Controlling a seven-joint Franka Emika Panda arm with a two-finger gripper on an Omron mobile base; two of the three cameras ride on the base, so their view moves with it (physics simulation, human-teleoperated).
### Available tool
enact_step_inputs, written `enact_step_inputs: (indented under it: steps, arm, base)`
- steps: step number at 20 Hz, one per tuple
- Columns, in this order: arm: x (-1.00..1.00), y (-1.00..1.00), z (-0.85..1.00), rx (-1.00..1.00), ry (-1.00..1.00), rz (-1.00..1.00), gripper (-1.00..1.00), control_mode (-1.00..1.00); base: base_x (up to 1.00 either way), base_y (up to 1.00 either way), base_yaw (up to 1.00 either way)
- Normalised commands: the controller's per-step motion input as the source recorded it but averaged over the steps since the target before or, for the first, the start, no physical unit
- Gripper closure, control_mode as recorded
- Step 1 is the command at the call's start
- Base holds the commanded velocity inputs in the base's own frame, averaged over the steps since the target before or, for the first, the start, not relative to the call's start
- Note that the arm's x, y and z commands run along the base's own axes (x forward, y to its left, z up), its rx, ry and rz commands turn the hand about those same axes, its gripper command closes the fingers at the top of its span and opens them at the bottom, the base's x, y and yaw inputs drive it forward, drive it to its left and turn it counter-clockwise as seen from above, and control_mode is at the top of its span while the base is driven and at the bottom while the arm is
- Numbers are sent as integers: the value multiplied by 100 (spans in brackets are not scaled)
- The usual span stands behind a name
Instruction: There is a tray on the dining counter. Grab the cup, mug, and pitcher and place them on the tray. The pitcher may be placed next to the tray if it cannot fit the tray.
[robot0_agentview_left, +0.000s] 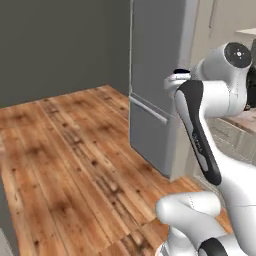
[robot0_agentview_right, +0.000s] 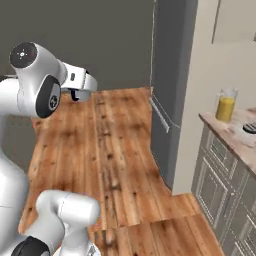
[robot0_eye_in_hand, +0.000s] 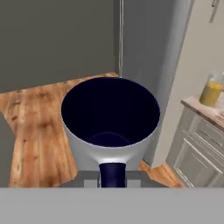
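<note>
Fingers clamped on small grey mug with dark interior and handle, rim facing camera; clear yellow-filled glass pitcher at two o'clock on marbled worktop.

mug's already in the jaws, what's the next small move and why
Probably keep the grip and carry on driving to find the tray. The hand view shows the grey mug held upright at the gripper, above bare wood floor, with the fridge ahead. The pitcher stands on the counter over white cabinets to the right, and no tray is in sight yet.
</note>
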Motion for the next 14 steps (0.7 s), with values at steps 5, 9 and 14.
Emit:
enact_step_inputs:
  steps: [5,9,14]
  arm:
    - [0,0,0,0,0,0,100,100]
    - [0,0,0,0,0,0,100,100]
    - [0,0,0,0,0,0,100,100]
  base:
    - [19,-34,76]
    - [92,-54,28]
    - [100,-35,14]
